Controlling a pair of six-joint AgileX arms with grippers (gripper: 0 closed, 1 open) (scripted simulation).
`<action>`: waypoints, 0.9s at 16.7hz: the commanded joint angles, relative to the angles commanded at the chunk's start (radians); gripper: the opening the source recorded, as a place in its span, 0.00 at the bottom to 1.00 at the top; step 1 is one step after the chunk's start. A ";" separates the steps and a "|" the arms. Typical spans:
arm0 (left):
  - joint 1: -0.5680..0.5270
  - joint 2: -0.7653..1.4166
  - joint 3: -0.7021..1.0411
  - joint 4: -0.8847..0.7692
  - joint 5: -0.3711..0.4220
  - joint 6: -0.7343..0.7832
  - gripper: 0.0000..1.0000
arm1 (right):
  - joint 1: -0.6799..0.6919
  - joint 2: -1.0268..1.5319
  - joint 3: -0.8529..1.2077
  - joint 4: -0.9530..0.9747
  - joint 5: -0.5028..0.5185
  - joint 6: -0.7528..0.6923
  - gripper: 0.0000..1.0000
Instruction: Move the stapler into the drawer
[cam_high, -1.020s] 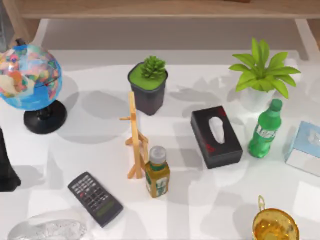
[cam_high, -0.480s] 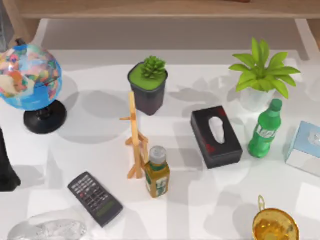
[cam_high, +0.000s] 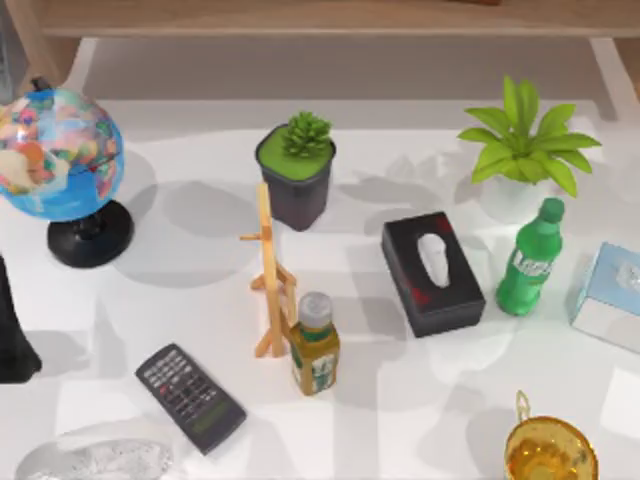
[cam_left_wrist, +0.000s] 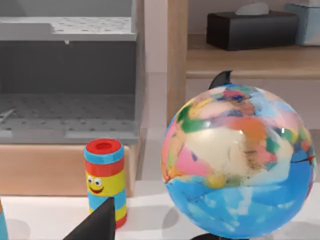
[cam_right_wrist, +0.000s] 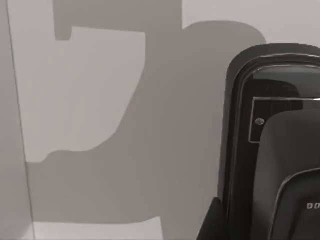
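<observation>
The white desk carries a multicoloured globe on a black stand at its left, a green succulent in a dark square pot, a small wooden easel, an amber bottle, a flat black remote with buttons, a black tissue box, a green plastic bottle and a leafy plant in a white pot.

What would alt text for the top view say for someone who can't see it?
A white table seen from above, crowded with objects: a globe at left, a black remote near the front, a small wooden easel beside a green-and-white-labelled bottle, and a black tissue box and green bottle at right. Two potted plants stand toward the back.
</observation>
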 joint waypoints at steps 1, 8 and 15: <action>0.000 0.000 0.000 0.000 0.000 0.000 1.00 | 0.003 -0.005 -0.011 0.008 0.013 0.004 0.00; 0.000 0.000 0.000 0.000 0.000 0.000 1.00 | 0.022 -0.027 -0.075 0.034 0.117 0.028 0.00; 0.000 0.000 0.000 0.000 0.000 0.000 1.00 | 0.022 -0.027 -0.075 0.034 0.117 0.028 0.30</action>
